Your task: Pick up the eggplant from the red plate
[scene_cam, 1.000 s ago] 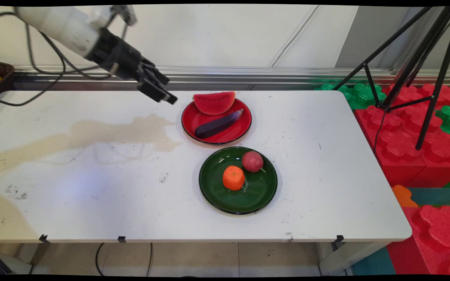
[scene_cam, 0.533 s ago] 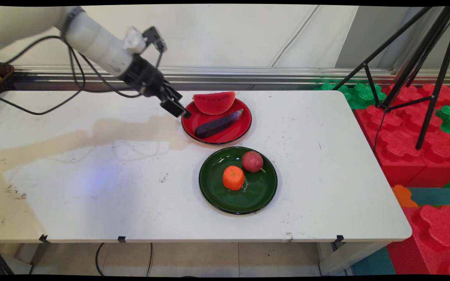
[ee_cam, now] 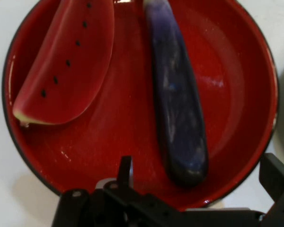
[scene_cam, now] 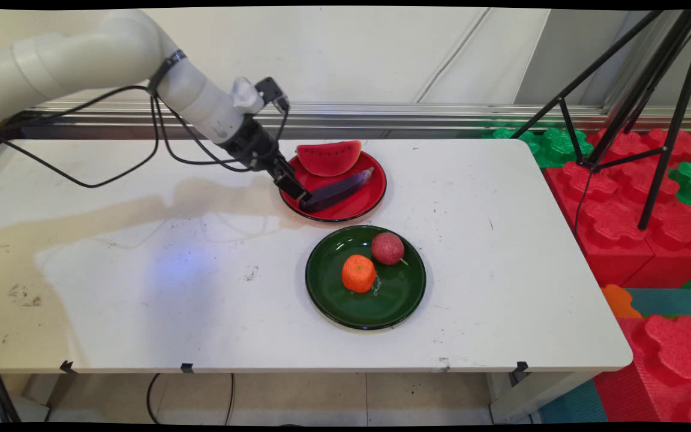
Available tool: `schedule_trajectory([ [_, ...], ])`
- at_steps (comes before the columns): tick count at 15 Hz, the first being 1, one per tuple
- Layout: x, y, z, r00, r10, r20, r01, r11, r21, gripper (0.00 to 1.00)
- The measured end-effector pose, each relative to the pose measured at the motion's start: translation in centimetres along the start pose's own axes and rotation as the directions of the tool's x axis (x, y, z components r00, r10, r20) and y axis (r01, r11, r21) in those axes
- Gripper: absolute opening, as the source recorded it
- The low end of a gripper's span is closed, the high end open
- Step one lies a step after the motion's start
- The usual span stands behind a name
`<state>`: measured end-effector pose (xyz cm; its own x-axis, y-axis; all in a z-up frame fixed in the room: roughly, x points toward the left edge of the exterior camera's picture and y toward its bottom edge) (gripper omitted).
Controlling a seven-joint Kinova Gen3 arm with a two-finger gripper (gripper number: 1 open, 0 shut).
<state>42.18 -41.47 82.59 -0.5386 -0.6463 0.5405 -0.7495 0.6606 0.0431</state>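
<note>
A white table (scene_cam: 141, 288) held a red plate (scene_cam: 369, 204) with a green plate (scene_cam: 333, 303) just in front of it. On the red plate lay a watermelon slice (scene_cam: 329, 157) and, beside it, a long purple eggplant (scene_cam: 336, 191). The gripper (ee_cam: 199, 177) hung over the eggplant's blunt near end, fingers spread wide and empty, one on each side, the eggplant's long axis running straight away from it.

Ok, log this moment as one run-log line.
gripper: open, at near end of eggplant | eggplant: lying on red plate beside watermelon slice | green plate: orange, red fruit
</note>
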Motion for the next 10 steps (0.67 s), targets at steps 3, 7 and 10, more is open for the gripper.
schedule_trajectory([
  [3, 0.1, -0.2, 2.0, 1.000, -0.005, 0.015, 0.005, 1.000, -0.001, 1.00],
  [7, 0.3, -0.2, 3.7, 1.000, -0.007, 0.024, 0.007, 1.000, -0.001, 1.00],
  [10, 0.5, -0.3, 4.9, 1.000, -0.008, 0.028, 0.008, 1.000, 0.000, 1.00],
])
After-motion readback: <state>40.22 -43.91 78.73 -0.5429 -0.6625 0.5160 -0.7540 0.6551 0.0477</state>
